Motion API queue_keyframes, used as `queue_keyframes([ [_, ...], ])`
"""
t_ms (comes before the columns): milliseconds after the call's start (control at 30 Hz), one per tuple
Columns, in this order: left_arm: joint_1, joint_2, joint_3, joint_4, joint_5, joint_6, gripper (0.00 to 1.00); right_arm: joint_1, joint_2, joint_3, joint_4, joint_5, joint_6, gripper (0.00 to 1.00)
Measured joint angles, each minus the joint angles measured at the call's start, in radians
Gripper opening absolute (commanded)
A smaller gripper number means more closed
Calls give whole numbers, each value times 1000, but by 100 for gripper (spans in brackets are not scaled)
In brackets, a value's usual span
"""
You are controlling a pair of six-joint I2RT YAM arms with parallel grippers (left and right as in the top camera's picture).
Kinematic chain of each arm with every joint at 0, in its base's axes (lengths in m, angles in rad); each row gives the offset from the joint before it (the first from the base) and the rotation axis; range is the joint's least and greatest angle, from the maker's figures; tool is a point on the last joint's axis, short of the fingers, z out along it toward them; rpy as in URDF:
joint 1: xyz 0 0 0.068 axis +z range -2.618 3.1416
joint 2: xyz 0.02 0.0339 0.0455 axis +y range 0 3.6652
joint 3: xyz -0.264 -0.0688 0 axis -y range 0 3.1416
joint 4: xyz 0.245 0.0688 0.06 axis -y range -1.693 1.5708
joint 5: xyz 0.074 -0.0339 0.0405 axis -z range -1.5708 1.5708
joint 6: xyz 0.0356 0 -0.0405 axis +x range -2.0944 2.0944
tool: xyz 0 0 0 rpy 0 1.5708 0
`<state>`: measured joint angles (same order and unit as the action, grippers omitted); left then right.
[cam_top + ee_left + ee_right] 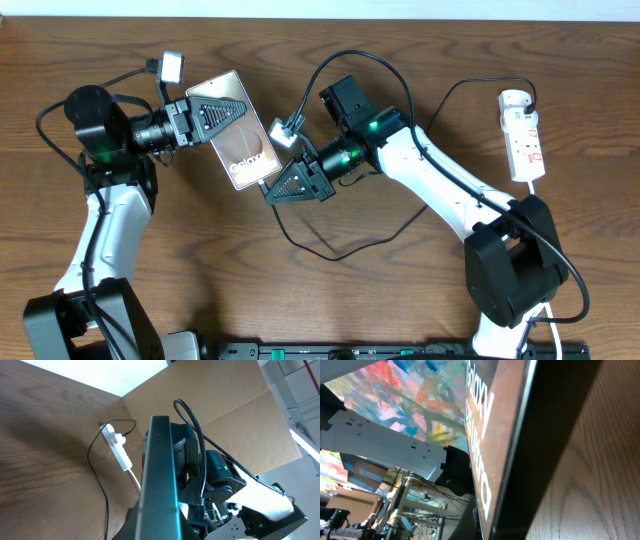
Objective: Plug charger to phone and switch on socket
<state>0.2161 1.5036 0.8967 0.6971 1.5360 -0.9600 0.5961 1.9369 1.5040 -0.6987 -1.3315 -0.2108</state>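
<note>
Left gripper (222,112) clamps the one phone (245,145) near the table's far edge. One charger (335,255) leads to one socket (522,135) at the far-right corner. Right gripper (290,185) aperture: shut.

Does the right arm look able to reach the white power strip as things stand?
Probably yes. The power strip lies on open table on that arm's side, nothing standing between. But the right gripper is busy at the phone, so it must leave there first.
</note>
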Motion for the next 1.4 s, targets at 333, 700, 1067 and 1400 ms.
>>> queue_keyframes([
  [333,0,0,0,0,0,18,7,0,0,0,0,0,0,1],
  [700,2,0,0,2,-4,18,7,0,0,-2,29,-1,19,1],
  [1067,13,0,11,5,-39,17,7,0,4,-12,173,-52,167,1],
  [1400,13,0,11,5,-38,15,8,0,4,-12,173,-68,200,1],
])
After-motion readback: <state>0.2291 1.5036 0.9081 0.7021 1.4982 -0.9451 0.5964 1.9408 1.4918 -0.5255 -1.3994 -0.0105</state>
